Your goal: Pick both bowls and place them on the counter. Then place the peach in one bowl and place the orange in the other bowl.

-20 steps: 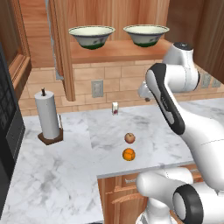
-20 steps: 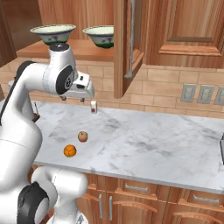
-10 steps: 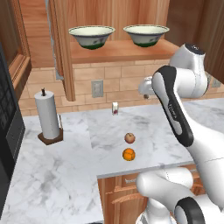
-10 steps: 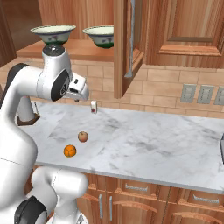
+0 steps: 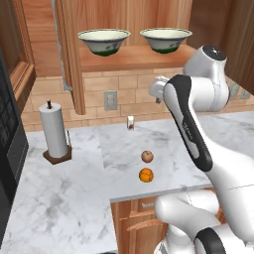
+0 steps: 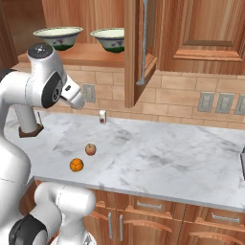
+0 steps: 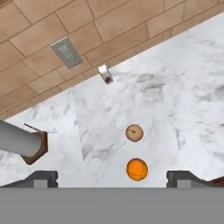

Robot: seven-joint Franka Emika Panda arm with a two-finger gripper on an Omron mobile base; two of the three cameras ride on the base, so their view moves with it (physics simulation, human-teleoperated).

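Observation:
Two cream-white bowls with green bases, one (image 5: 104, 40) left of the other (image 5: 165, 38), stand on the brown wooden shelf above the counter (image 5: 59, 198). The right base view shows them too, one (image 6: 58, 37) beside the other (image 6: 111, 38). The peach (image 5: 147, 156) and the orange (image 5: 146, 175) lie close together on the marble near its front edge. In the hand view my gripper (image 7: 113, 179) is open and empty, high over the counter, its fingertips (image 7: 41, 178) far apart. The peach (image 7: 134, 132) and orange (image 7: 137, 169) lie below, between them.
A paper towel roll (image 5: 53, 131) on a wooden stand sits at the left. A small shaker (image 5: 130, 122) stands by the tiled wall below an outlet (image 5: 110, 99). An open cabinet door (image 6: 139, 48) hangs right of the shelf. A black appliance (image 5: 10, 149) borders the far left.
The arm's upper links have swung up and back, lifting the hand slightly. Bowls, peach and orange have not moved.

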